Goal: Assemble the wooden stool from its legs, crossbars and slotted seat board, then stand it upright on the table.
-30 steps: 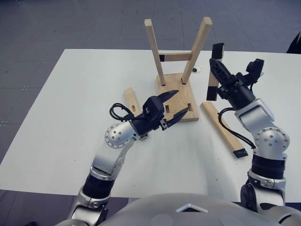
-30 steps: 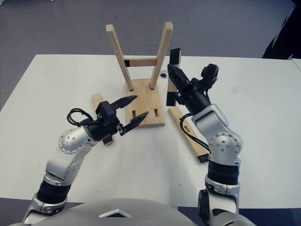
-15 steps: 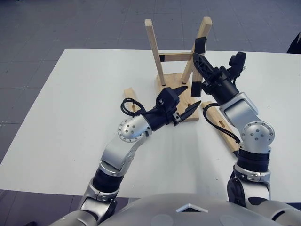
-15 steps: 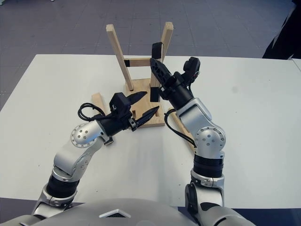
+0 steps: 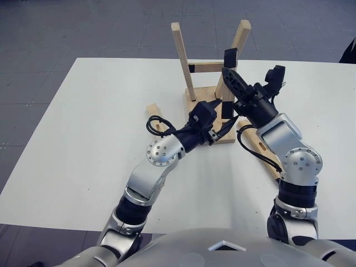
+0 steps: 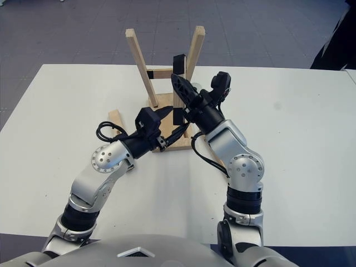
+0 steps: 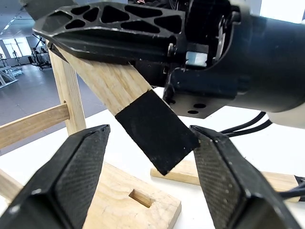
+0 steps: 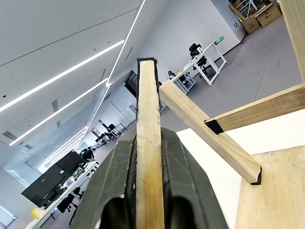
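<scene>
Left eye view | right tool (image 5: pixel 226 72) grips crossbar (image 5: pixel 230 57) | left tool (image 5: pixel 223 114) straddles it

This looks like a big open-plan office or lab hall. A white tabletop (image 5: pixel 83 139) stands on grey carpet tiles (image 5: pixel 83 28), long light strips (image 8: pixel 62 76) cross the high ceiling, and desks (image 8: pixel 209 59), an office chair (image 8: pixel 194 49) and cardboard boxes (image 8: pixel 259 9) stand behind.

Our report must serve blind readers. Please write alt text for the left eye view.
The right gripper holds a wooden crossbar nearly upright over the seat board on a white table, its black lower end between the open fingers of the left gripper. Two legs already stand in the board, joined by another crossbar.
</scene>
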### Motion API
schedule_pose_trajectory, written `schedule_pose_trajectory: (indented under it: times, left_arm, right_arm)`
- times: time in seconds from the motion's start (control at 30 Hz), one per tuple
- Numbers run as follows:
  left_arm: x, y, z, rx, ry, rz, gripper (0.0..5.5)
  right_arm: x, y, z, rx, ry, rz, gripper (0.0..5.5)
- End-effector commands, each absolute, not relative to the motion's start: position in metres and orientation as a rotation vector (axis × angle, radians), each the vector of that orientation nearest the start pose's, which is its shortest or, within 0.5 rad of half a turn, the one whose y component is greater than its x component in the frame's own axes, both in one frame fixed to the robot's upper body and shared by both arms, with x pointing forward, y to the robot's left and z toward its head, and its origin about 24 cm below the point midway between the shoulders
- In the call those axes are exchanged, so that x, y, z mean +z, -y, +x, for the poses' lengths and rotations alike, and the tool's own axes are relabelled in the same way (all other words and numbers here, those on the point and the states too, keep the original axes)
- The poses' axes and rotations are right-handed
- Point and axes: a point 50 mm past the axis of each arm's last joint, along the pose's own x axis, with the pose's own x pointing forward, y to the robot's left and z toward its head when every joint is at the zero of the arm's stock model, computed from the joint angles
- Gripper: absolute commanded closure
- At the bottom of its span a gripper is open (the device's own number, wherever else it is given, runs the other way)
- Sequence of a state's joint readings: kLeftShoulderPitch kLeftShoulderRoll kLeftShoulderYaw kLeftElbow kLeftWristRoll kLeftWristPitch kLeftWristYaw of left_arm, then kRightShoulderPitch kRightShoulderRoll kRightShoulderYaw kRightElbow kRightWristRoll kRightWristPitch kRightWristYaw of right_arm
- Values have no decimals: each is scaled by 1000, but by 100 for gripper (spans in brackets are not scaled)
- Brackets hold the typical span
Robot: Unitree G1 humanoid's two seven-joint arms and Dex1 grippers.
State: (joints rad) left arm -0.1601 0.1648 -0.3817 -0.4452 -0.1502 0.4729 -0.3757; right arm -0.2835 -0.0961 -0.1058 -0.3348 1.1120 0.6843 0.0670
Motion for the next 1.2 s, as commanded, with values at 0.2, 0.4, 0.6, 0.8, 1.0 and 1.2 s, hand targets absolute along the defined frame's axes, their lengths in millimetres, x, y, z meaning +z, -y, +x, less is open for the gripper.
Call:
schedule_pose_trajectory:
  times: [0.2, 0.4, 0.6, 0.8, 1.0, 1.2]
  left_arm:
    - [106, -91, 250, -599, -28, 157, 245]
    - [107, -83, 245, -655, -4, 105, 245]
    - [95, -70, 224, -822, -43, 41, 245]
    - [86, -97, 234, -724, -71, 137, 245]
    - [80, -107, 235, -634, -75, 183, 245]
    - [80, -109, 235, -611, -61, 183, 245]
  right_arm:
    - [156, 135, 254, 715, -92, 728, 510]
    - [156, 141, 256, 706, -113, 723, 510]
    - [160, 149, 273, 612, -56, 721, 510]
    - [171, 199, 265, 623, -55, 356, 510]
    - [155, 242, 232, 602, -203, 53, 510]
    - [118, 244, 216, 531, -256, 31, 510]
